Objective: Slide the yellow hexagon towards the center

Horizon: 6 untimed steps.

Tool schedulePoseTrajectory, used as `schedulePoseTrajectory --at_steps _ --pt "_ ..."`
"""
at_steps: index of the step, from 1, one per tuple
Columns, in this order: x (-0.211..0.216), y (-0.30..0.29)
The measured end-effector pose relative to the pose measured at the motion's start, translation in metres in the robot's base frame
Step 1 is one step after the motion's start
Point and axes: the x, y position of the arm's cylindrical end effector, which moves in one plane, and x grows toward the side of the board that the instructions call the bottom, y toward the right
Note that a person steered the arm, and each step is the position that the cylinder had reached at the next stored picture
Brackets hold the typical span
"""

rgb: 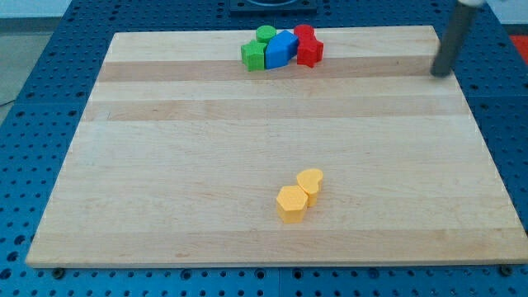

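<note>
Wooden bench (165, 165) with two block clusters and my tip at the view's top right.

A green (254, 55), blue (280, 49) and red (308, 47) cluster touches at the top; the yellow hexagon (291, 204) sits below centre, touching a yellow heart-like block (310, 181); my tip (440, 74), a bare rod end effector holding nothing, stands well apart from all of them.
</note>
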Motion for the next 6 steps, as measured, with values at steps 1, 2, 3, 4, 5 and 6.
schedulePoseTrajectory --at_steps 1,2,3,4,5,6 --pt "0.11 -0.004" --pt "0.191 -0.05" --pt "0.226 -0.124" --pt "0.23 -0.19" --pt "0.211 -0.247" --pt "0.182 -0.292"
